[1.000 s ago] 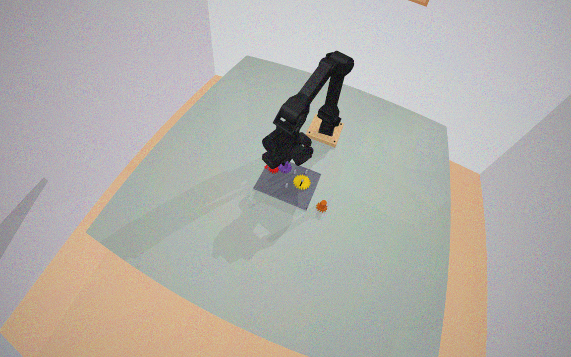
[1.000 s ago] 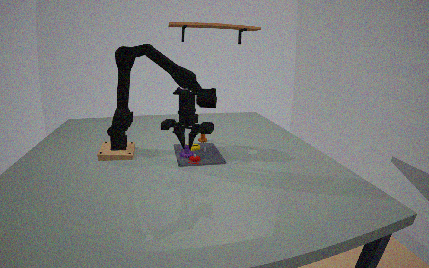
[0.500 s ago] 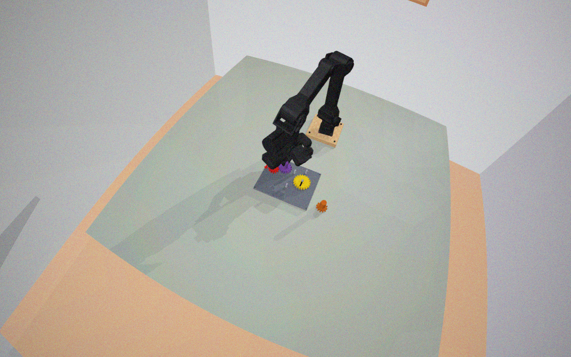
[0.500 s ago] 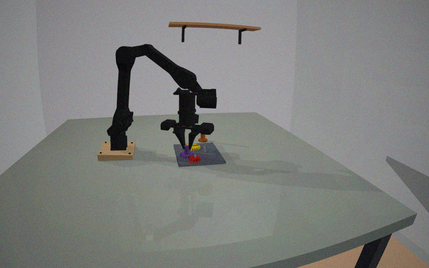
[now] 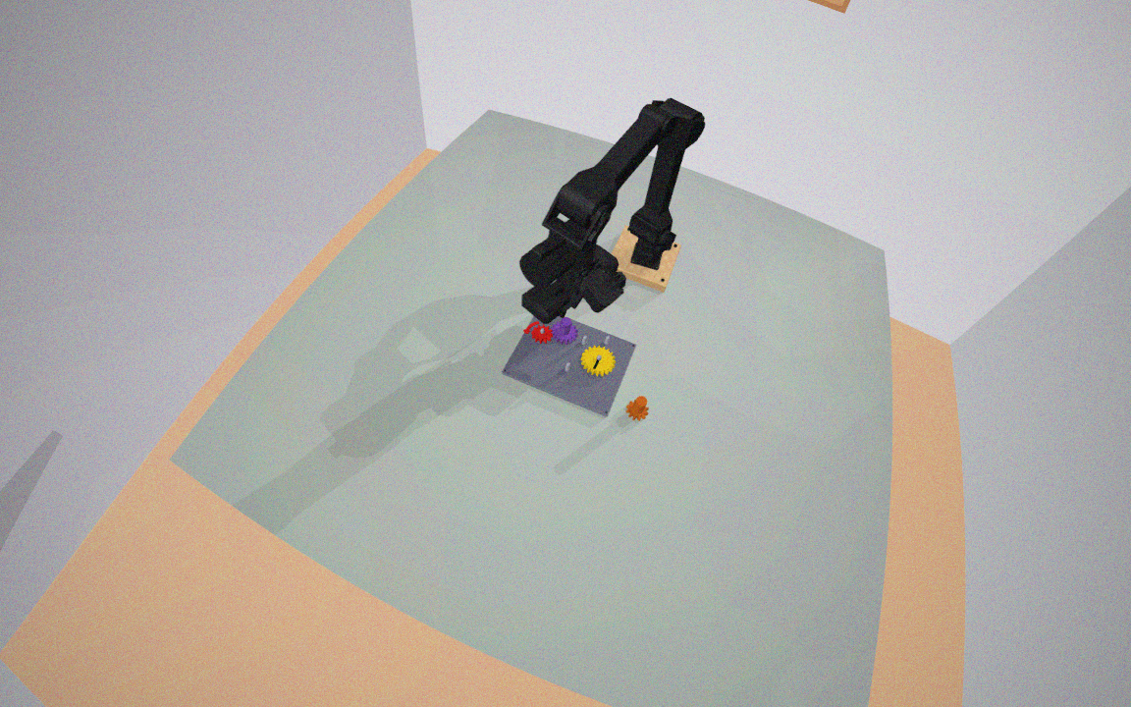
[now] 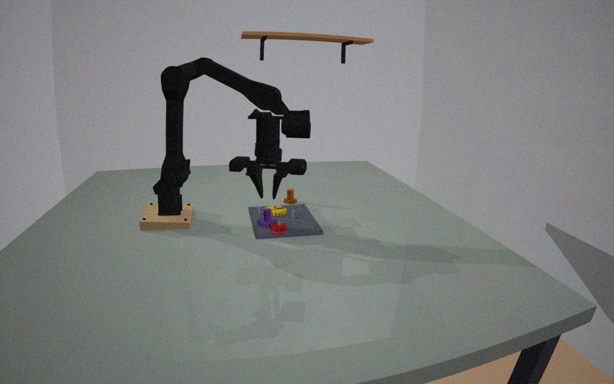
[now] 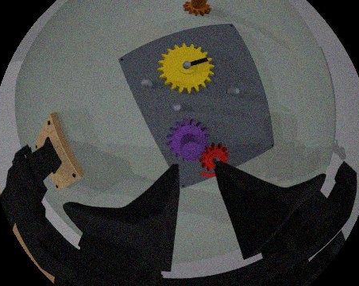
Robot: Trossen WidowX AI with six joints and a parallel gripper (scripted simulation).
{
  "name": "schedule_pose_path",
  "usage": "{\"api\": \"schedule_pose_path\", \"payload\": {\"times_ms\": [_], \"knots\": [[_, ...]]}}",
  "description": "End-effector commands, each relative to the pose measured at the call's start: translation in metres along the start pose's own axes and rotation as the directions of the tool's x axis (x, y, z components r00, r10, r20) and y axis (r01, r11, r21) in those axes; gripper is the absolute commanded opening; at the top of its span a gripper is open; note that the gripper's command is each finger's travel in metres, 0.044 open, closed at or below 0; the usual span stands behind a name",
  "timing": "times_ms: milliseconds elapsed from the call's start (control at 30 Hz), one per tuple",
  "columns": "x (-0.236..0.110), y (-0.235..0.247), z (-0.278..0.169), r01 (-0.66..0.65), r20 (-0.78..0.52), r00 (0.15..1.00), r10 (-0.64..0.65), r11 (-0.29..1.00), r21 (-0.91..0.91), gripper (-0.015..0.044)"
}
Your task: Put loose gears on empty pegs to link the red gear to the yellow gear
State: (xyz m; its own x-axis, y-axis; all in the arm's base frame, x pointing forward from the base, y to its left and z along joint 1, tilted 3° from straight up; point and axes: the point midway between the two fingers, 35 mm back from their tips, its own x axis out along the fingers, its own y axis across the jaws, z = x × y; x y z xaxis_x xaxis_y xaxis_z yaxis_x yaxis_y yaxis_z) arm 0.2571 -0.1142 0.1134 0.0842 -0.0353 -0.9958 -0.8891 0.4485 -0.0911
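Note:
The purple gear (image 5: 565, 330) (image 6: 266, 220) (image 7: 187, 139) sits on a peg of the grey board (image 5: 543, 378) (image 6: 304, 224) (image 7: 247, 123), its handle upright, beside the red gear (image 5: 541, 334) (image 6: 279, 228) (image 7: 214, 156), teeth at its teeth. The yellow gear (image 5: 597, 361) (image 6: 278, 210) (image 7: 177, 71) with the black stripe is on another peg. The orange gear (image 5: 637, 408) (image 6: 290, 197) (image 7: 196, 8) stands on the table off the board. My gripper (image 6: 268, 198) (image 7: 197, 168) is open and empty, above the board, clear of the purple handle. In the top view its fingertips are hidden.
Bare pegs show at the left of the yellow gear (image 7: 147, 83), between it and purple (image 7: 176, 107), and at the right (image 7: 236, 91) in the wrist view. The wooden base plate (image 5: 637, 272) (image 6: 163, 222) (image 7: 64, 151) is beside the board. A shelf (image 6: 307, 37) hangs on the wall.

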Motion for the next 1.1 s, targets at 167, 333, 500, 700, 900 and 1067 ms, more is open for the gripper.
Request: {"api": "schedule_pose_path", "payload": {"times_ms": [167,333,500,700,900,1067], "knots": [[-0.003,-0.019,0.043,-0.002,0.005,1.0,0.0,0.956,0.294,0.0298],[-0.004,-0.031,0.098,-0.006,0.01,1.0,0.0,0.808,0.59,0.0429],[-0.005,-0.033,0.14,-0.011,0.014,1.0,0.0,0.647,0.763,0.044],[-0.004,-0.029,0.179,-0.016,0.018,1.0,0.0,0.481,0.876,0.044],[-0.004,-0.023,0.206,-0.02,0.021,1.0,0.0,0.367,0.93,0.044],[-0.004,-0.023,0.208,-0.02,0.022,1.0,0.0,0.367,0.93,0.044]]}}
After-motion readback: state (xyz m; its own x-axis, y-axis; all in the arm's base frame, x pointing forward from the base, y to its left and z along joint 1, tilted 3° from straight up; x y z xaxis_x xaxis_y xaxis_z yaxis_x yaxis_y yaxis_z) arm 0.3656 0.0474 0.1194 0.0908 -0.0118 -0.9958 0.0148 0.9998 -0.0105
